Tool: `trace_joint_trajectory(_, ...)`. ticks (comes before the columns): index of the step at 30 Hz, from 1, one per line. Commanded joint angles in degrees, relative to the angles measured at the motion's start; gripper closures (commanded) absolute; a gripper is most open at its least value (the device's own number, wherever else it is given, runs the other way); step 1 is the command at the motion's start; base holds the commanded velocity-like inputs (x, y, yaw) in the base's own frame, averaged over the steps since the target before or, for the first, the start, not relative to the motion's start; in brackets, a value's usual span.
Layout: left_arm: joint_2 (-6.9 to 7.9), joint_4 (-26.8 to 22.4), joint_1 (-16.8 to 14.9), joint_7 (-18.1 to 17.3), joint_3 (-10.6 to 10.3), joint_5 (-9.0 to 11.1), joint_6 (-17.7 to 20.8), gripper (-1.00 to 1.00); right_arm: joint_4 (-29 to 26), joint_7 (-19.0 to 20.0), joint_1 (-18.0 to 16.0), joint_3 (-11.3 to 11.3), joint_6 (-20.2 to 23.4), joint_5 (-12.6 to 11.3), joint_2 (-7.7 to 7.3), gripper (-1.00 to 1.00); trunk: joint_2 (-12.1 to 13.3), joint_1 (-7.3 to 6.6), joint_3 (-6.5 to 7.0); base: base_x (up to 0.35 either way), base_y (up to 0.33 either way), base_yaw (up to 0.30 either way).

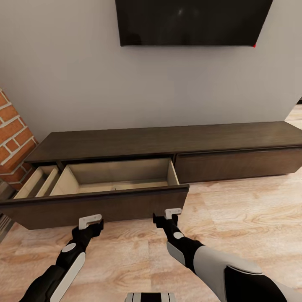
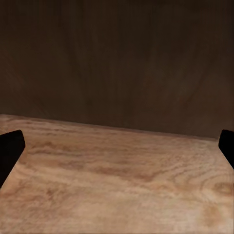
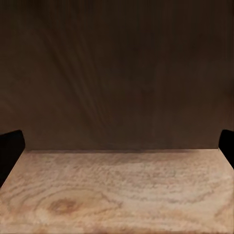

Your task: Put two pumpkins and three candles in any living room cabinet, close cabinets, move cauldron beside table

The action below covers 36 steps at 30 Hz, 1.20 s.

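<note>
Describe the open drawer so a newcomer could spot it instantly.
Below the wall TV runs a long low dark brown cabinet on the wood floor. The open drawer is its left section, nearest the brick wall, pulled out to show a pale beige inside. The drawer to its right is shut flush.

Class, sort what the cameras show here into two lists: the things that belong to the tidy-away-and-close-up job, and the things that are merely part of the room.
Belongs to the job:
- cabinet, its left drawer pulled open with something small just showing inside, behind the front
- left gripper and right gripper, both at the drawer front, jaws open

Just there:
- television
- brick column
- wooden floor
</note>
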Motion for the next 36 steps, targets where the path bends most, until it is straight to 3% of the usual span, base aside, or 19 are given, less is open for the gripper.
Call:
trace_joint_trajectory(1, 0.25, -0.8, 0.0, 0.5, -0.2, 0.4, -0.2, -1.00, -0.1, -0.4, 0.0, 0.5, -0.7, -0.3, 0.00, -1.00, 0.0, -0.01, -0.05, 0.000, 0.000, 0.000)
trace_joint_trajectory(8, 1.61, -2.7, 0.1, 0.6, 0.0, 0.6, -0.8, -1.00, -0.2, -0.4, 0.6, 0.6, -3.1, -0.3, 0.00, -1.00, 0.0, -0.01, -0.05, 0.008, 0.000, 0.000)
trace_joint_trajectory(36, 1.31, -1.8, 0.0, 0.6, 0.1, 0.9, -0.7, -1.00, -0.1, -0.4, 0.7, 0.6, -3.5, -1.1, 0.00, -1.00, 0.0, -0.01, -0.05, 0.093, 0.000, 0.000)
